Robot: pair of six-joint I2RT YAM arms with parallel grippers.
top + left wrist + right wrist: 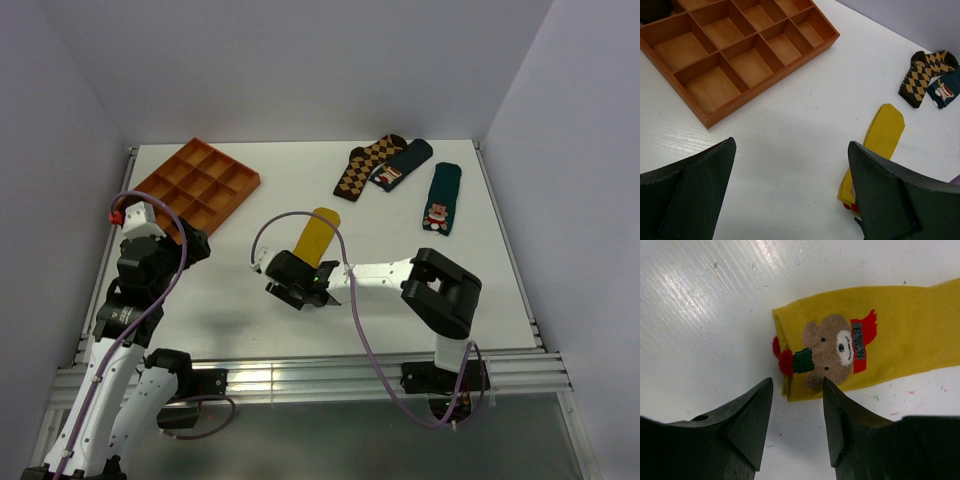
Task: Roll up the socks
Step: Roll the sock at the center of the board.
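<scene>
The mustard-yellow sock [317, 235] lies flat and lengthwise on the white table, pointing away from the arms. Its near end carries a brown bear figure [830, 352] with a red scarf and a red pompom. My right gripper [300, 290] hangs over that near end, its jaws partly apart. In the right wrist view the sock [900, 335] has its corner just beyond the gripper [797, 381], and nothing is pinched. My left gripper [791, 144] is wide open over bare table to the left of the sock [884, 132].
An orange wooden compartment tray [195, 185] sits at the back left, close to the left gripper [195, 245]. A brown argyle sock [365, 165] and two dark green socks [403, 163] [441, 198] lie at the back right. Walls enclose the table.
</scene>
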